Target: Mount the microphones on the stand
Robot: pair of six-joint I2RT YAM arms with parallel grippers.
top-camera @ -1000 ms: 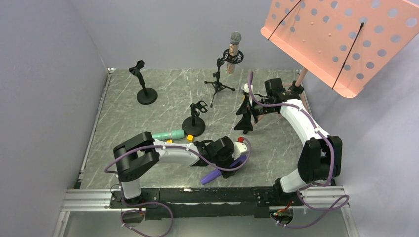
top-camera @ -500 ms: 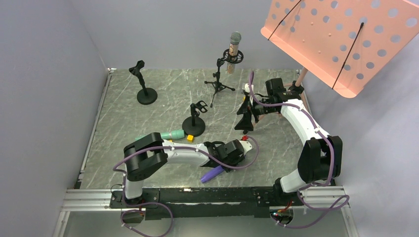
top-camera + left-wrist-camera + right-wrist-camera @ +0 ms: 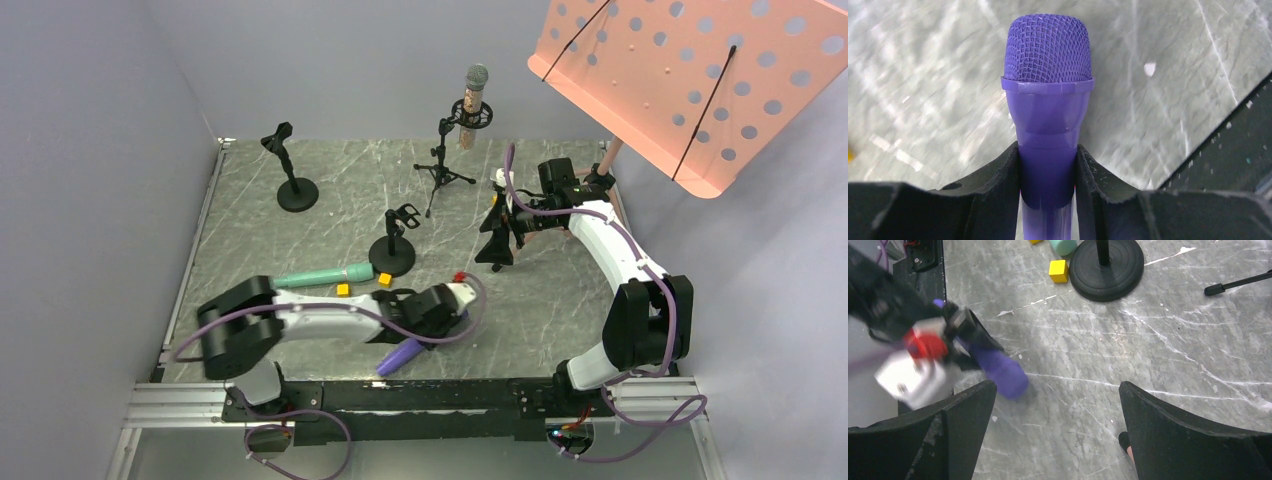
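Note:
My left gripper (image 3: 1047, 156) is shut on the purple microphone (image 3: 1048, 95), gripping the body just below its mesh head. From above, that microphone (image 3: 400, 355) lies low near the table's front edge under the left gripper (image 3: 437, 312). Left of the middle stand (image 3: 394, 243) the teal microphone (image 3: 325, 274) rests on the table. The pinkish-copper microphone (image 3: 472, 105) stands in the tripod stand (image 3: 445, 160) at the back. Another empty stand (image 3: 291, 172) is at the back left. The right gripper (image 3: 1058, 390) hangs open over bare table, with nothing between its fingers (image 3: 963, 425).
Two small yellow cubes (image 3: 343, 289) (image 3: 385, 280) lie near the teal microphone. A pink perforated music-stand panel (image 3: 690, 80) overhangs the back right corner above the right arm. The black rail (image 3: 420, 395) runs along the near edge. Grey walls close the left and back.
The left jaws have closed onto the purple microphone, and gripper and microphone have shifted left along the front of the table. The right arm has stayed put.

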